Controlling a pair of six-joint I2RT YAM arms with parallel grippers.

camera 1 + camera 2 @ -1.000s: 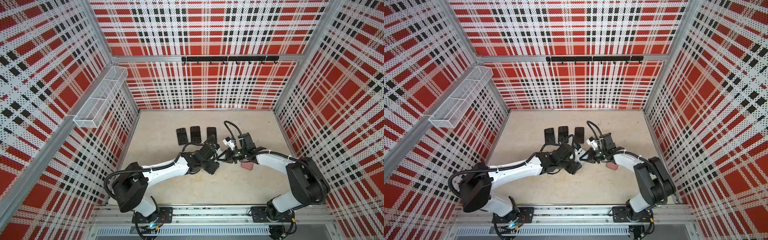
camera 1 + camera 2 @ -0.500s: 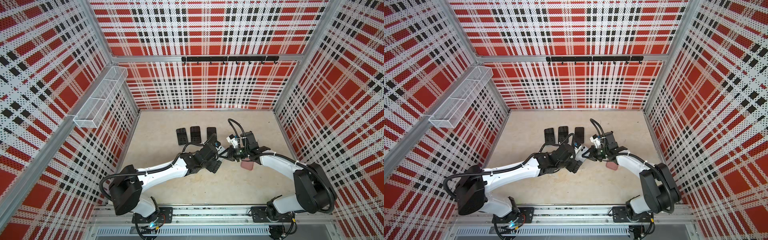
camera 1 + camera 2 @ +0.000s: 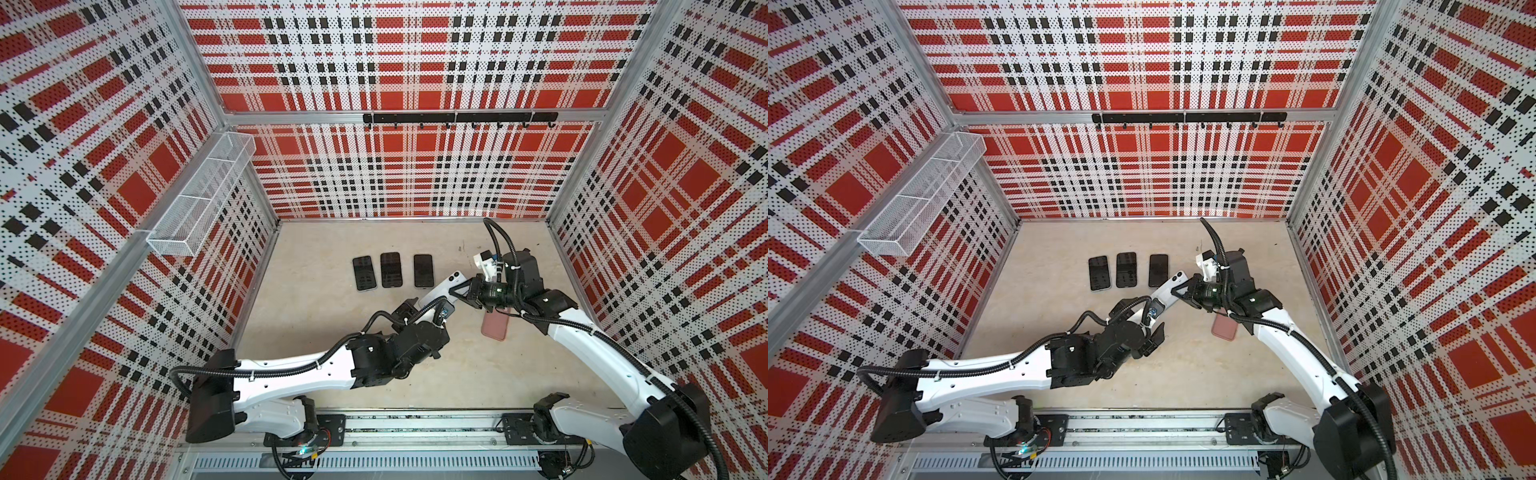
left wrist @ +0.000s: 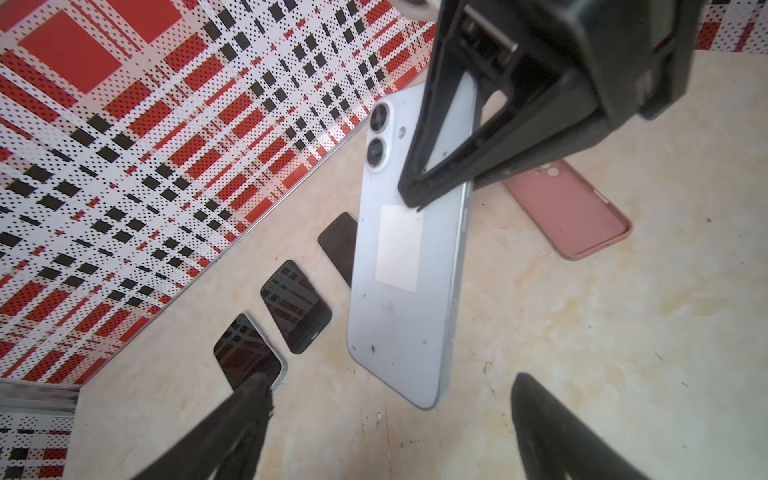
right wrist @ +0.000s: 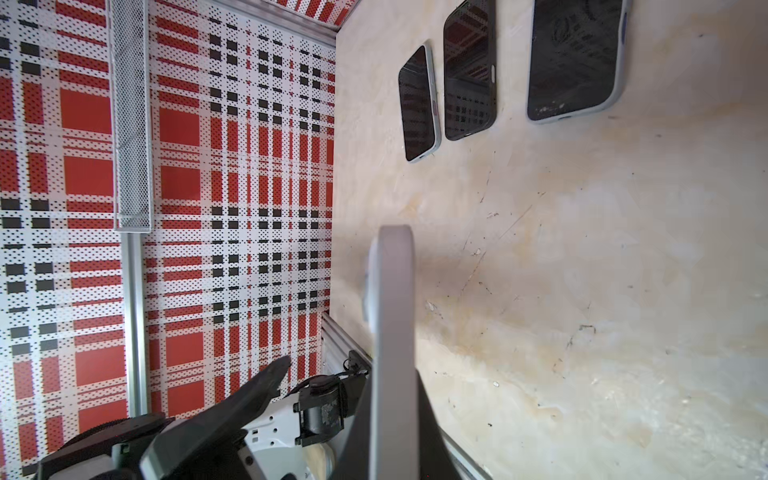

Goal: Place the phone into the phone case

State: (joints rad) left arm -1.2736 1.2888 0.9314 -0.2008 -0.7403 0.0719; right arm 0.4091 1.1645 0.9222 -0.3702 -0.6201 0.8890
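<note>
Top views both show a beige, scuffed worktop (image 3: 332, 257) boxed in by perforated red, white and black plaid walls (image 3: 395, 166). A white wire-mesh basket (image 3: 199, 199) hangs on one wall and a black hook rail (image 3: 457, 117) on the back wall. Two white-and-black arms reach in toward the middle.

Three dark, glossy phones (image 3: 391, 269) lie flat and face up in a row at the back of the worktop. A pink phone case (image 3: 494, 326), matte with rounded corners, lies flat beside the right arm, its open side up, with a raised rim and a camera cut-out.

The phone (image 4: 407, 291) is a pale blue slab with rounded corners. It is held off the worktop, tilted, back side up, well apart from the case. The right tool (image 3: 455, 293) is clamped on it, its black fingers pinching the flat faces at one long edge near the camera end. The left tool (image 4: 390, 399) stands wide open, its dark fingers either side of the phone's lower end and touching neither edge.

On the phone's back sit two round lenses and a pale rectangular sticker.
</note>
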